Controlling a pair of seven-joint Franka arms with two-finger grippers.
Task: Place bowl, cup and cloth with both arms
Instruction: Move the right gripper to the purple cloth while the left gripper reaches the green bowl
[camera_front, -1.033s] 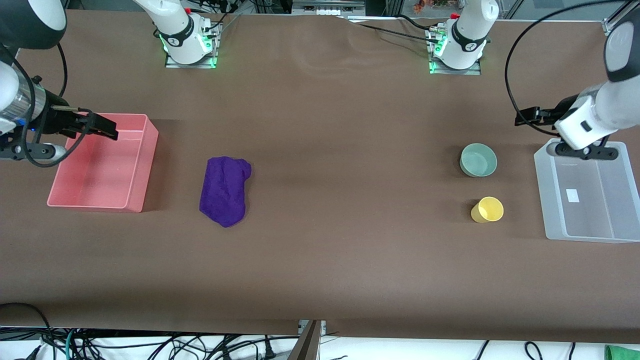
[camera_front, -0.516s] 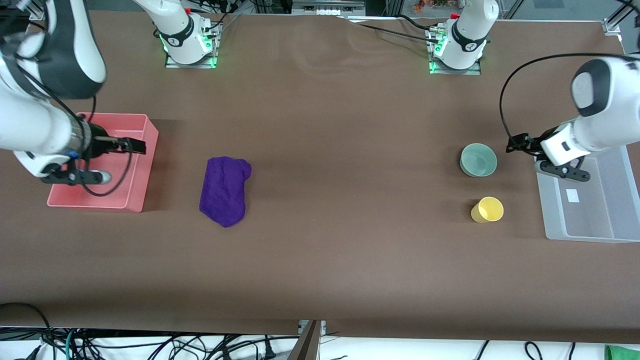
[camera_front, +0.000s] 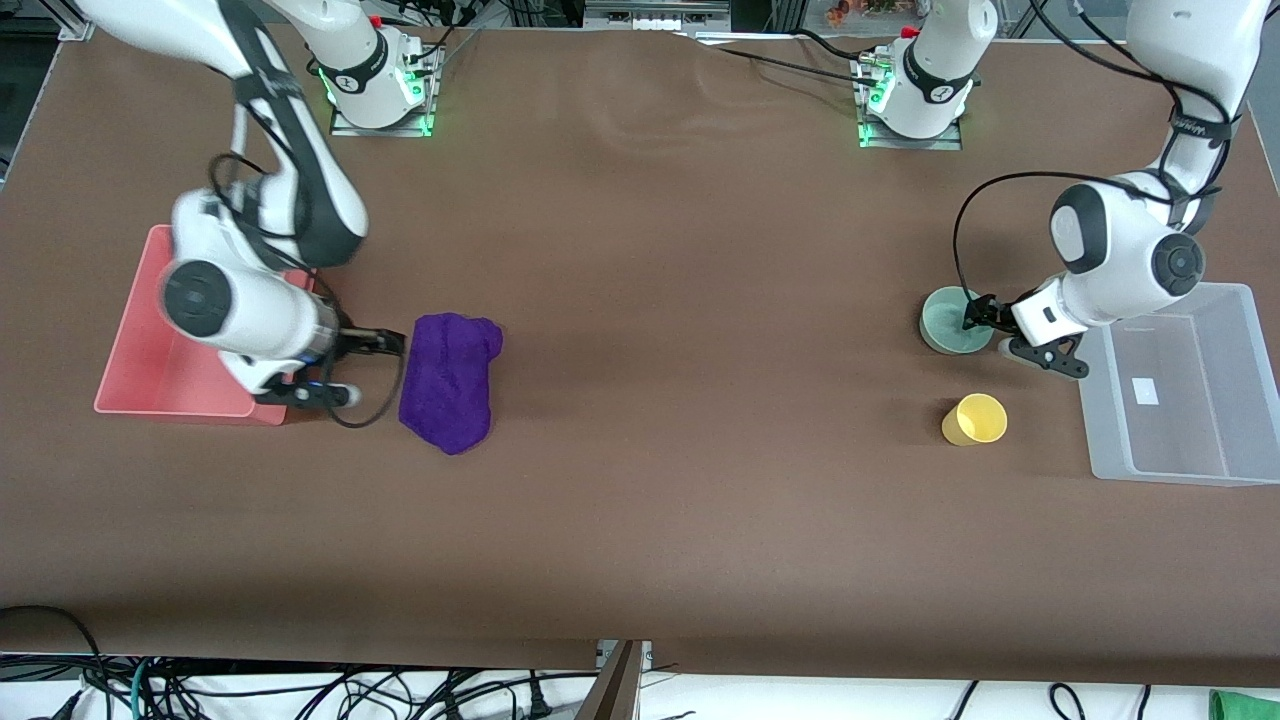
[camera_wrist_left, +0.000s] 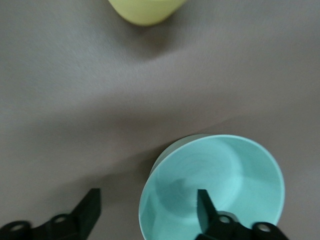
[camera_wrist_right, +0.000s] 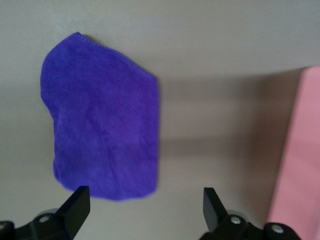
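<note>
The purple cloth (camera_front: 447, 380) lies flat on the table beside the pink bin; it also shows in the right wrist view (camera_wrist_right: 105, 120). My right gripper (camera_front: 388, 342) (camera_wrist_right: 145, 197) is open and empty, still well above the table between the bin and the cloth, by the cloth's edge. The mint-green bowl (camera_front: 945, 320) (camera_wrist_left: 220, 182) stands upright near the clear bin. My left gripper (camera_front: 975, 315) (camera_wrist_left: 148, 197) is open over the bowl's rim, one finger over the inside, the other over the table outside. The yellow cup (camera_front: 975, 418) (camera_wrist_left: 145, 10) stands nearer the front camera than the bowl.
A pink bin (camera_front: 140, 370) (camera_wrist_right: 300, 160) sits at the right arm's end of the table, partly covered by the right arm. A clear plastic bin (camera_front: 1180, 440) sits at the left arm's end, beside the bowl and cup.
Both arms swung in from over their bins and came down: the right gripper moved from the pink bin to the cloth's edge, the left gripper from the clear bin to the bowl.
</note>
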